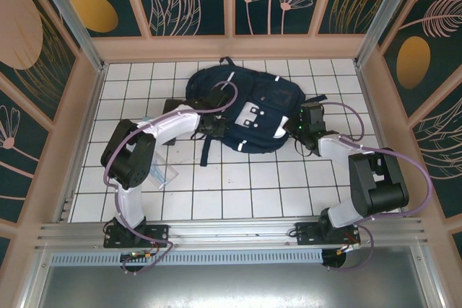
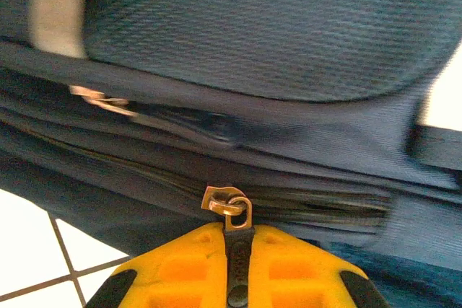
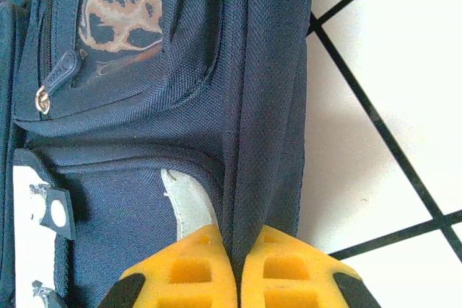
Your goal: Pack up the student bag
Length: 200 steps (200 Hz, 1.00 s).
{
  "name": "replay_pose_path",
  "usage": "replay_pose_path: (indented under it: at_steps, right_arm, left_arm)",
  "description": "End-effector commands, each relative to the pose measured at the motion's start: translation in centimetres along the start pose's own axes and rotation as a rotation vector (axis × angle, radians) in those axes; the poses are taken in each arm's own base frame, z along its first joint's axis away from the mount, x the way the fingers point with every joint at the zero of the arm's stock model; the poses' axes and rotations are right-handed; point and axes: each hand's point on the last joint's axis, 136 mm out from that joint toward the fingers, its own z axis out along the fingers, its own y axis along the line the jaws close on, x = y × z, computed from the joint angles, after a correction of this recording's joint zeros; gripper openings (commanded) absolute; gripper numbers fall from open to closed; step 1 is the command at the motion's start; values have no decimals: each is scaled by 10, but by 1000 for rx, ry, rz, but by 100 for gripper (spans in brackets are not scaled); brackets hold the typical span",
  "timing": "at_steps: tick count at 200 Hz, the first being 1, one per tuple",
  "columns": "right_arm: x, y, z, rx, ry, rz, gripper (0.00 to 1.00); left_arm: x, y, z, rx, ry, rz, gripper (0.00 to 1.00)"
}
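Note:
The student bag [image 1: 249, 110], a dark navy backpack with white-grey front patches, lies flat on the white tiled table. My left gripper [image 1: 209, 126] presses against its left side and is shut on the black zipper pull [image 2: 237, 250], whose copper slider [image 2: 227, 202] sits on the closed zip line. My right gripper [image 1: 302, 126] is at the bag's right edge, shut on a fold of the navy fabric [image 3: 249, 200] beside a white reflective stripe [image 3: 189, 207]. In the right wrist view the bag [image 3: 159, 106] shows a front pocket with another zipper pull [image 3: 54, 81].
A clear plastic item [image 1: 164, 174] lies on the tiles near the left arm's elbow. A dark strap [image 1: 206, 151] trails from the bag toward the front. Wooden enclosure walls ring the table [image 1: 238, 185].

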Motion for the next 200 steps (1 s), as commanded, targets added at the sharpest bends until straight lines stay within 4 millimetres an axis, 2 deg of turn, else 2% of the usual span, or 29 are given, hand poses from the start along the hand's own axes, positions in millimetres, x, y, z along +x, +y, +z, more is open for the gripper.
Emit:
replay_pose_path:
  at_steps: [1, 17, 42, 55, 76, 87, 96, 119, 135, 180, 190, 200]
  right_arm:
    - [-28, -30, -4, 122, -82, -22, 0]
    - [-38, -33, -6, 138, -107, -33, 0]
    - [-48, -33, -8, 145, -124, -49, 0]
    - [-50, -31, -8, 140, -125, -58, 0]
    - [-51, -29, -8, 132, -123, -68, 0]
    - [-52, -28, -8, 131, -125, -71, 0]
    - [-49, -25, -8, 112, -107, -73, 0]
    - [-47, -25, -8, 109, -103, -73, 0]
    - [-46, -26, -7, 108, -98, -72, 0]
    - [-44, -27, -7, 111, -94, -73, 0]
    - [-44, -27, -7, 111, -94, -74, 0]
    - [-44, -28, -7, 114, -93, -73, 0]
  left_arm:
    - [-3, 33, -11, -66, -26, 9, 0]
    - [-5, 34, -10, -40, -28, 6, 0]
    - [-5, 22, -10, 79, -23, 7, 0]
    - [-6, 19, -10, 97, -25, 13, 22]
    - [-6, 24, -7, 65, -22, 14, 49]
    - [-6, 26, -5, 56, -18, 17, 61]
    - [-7, 25, -6, 59, -21, 16, 65]
    - [-11, 18, -4, 92, -28, 12, 66]
    - [-10, 15, 3, 110, -16, 5, 63]
    - [-6, -7, 17, 235, 8, -7, 59]
    - [-7, -11, 19, 258, 7, -8, 56]
    - [-7, -14, 22, 269, 13, -9, 48]
